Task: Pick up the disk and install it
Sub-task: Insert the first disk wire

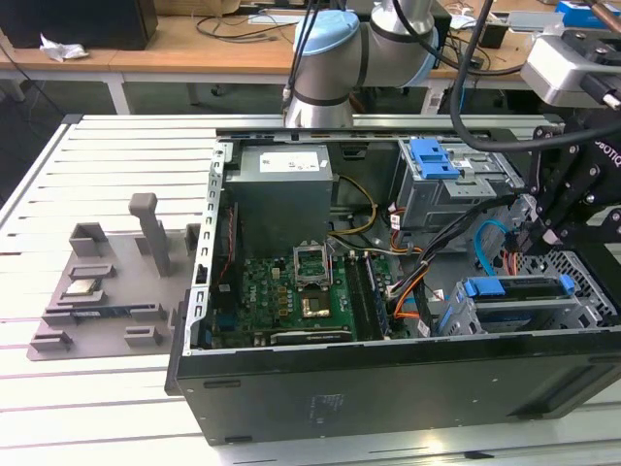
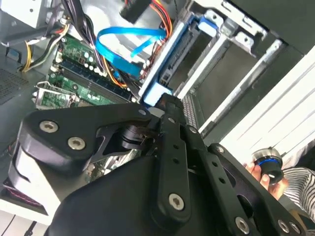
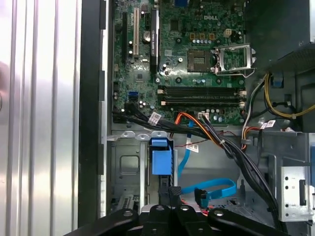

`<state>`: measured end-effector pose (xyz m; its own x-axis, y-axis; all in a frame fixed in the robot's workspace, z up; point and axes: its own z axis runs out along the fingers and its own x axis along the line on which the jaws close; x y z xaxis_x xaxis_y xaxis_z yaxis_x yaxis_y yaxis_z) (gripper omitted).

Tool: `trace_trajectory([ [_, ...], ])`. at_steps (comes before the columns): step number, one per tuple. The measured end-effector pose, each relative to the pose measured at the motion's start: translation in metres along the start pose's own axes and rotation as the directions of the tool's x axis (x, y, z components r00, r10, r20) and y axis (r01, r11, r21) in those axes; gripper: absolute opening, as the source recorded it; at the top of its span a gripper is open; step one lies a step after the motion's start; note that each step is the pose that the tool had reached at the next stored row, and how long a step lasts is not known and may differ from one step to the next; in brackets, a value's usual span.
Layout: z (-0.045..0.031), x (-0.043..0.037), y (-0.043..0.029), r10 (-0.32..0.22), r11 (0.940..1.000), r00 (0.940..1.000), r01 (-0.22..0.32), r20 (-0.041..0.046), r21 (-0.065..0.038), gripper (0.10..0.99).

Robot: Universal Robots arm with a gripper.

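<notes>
exterior view: flat silver metal hard drive with blue plastic rails [image 1: 514, 289] sits in grey metal cage [image 1: 590, 303] inside open black computer case [image 1: 388, 388]. first wrist view: black tool [image 3: 170, 192] closed, empty, tips by blue rail.

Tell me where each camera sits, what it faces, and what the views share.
Exterior view: off the arm, looking down into the open computer case; the arm and gripper show.
First wrist view: on the arm, looking past the gripper at the disk and motherboard.
Second wrist view: on the arm, looking along the gripper's black body toward the disk.
Shared: all three show the motherboard and blue cable.
</notes>
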<state>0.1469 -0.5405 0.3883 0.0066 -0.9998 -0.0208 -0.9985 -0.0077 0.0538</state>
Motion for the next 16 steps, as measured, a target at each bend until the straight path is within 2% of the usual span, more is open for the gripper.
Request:
trace_trajectory([
  [2, 0.0029, -0.0071, -0.0038, 0.000, 1.0000, 1.0000, 0.000, -0.0012, 0.000, 0.106],
  [4, 0.0059, -0.0175, -0.0106, 0.000, 1.0000, 1.0000, 0.000, -0.0023, -0.001, 0.106],
  [6, 0.0098, -0.0317, -0.0237, 0.000, 1.0000, 1.0000, 0.000, -0.0049, -0.002, 0.106],
  [8, 0.0119, -0.0408, -0.0324, 0.000, 1.0000, 1.0000, 0.000, -0.0061, -0.002, 0.106],
  [11, 0.0140, -0.0487, -0.0407, 0.000, 1.0000, 1.0000, 0.000, -0.0075, -0.003, 0.106],
  [12, 0.0155, -0.0534, -0.0457, 0.001, 1.0000, 1.0000, -0.001, -0.0088, -0.003, 0.106],
  [14, 0.0166, -0.0551, -0.0487, 0.000, 1.0000, 0.9999, -0.001, -0.0103, -0.003, 0.106],
  [16, 0.0167, -0.0551, -0.0487, 0.001, 1.0000, 0.9999, -0.001, -0.0105, -0.003, 0.106],
])
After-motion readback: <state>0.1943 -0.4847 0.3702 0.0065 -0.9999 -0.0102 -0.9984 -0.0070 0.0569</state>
